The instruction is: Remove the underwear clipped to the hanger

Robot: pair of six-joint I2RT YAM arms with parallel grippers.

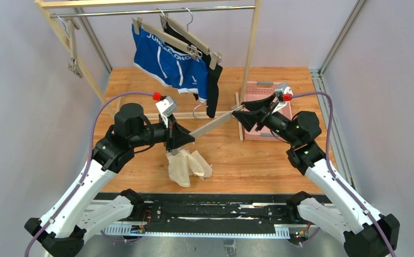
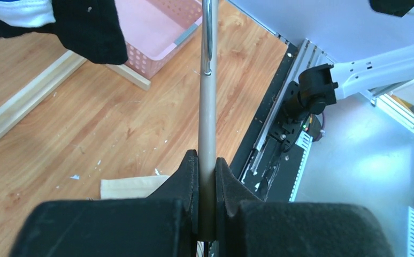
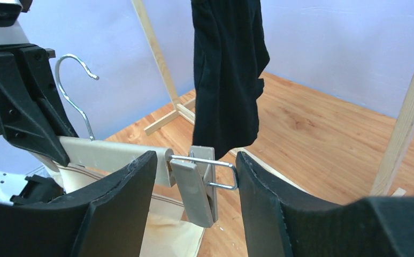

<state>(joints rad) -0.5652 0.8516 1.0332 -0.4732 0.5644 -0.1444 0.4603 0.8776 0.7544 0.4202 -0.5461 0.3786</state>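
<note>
The left gripper (image 2: 207,160) pinches the hanger (image 1: 210,127). The right gripper (image 3: 194,160) is open around the hanger's end clip (image 3: 194,193). The cream underwear (image 1: 186,168) droops under the hanger; next, I think, get it fully off.

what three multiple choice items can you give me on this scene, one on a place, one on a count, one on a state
1. Where is the cream underwear?
A in the pink basket
B on the held hanger
C over the right arm

2. How many pairs hang from the rail?
A none
B one
C two

3. The left end effector is:
A shut on the hanger bar
B open in the air
C shut on blue fabric

1 B, it hangs from the held hanger.
2 C, the blue underwear and black underwear hang there.
3 A, the left wrist view shows both fingers pinching the bar.
</note>
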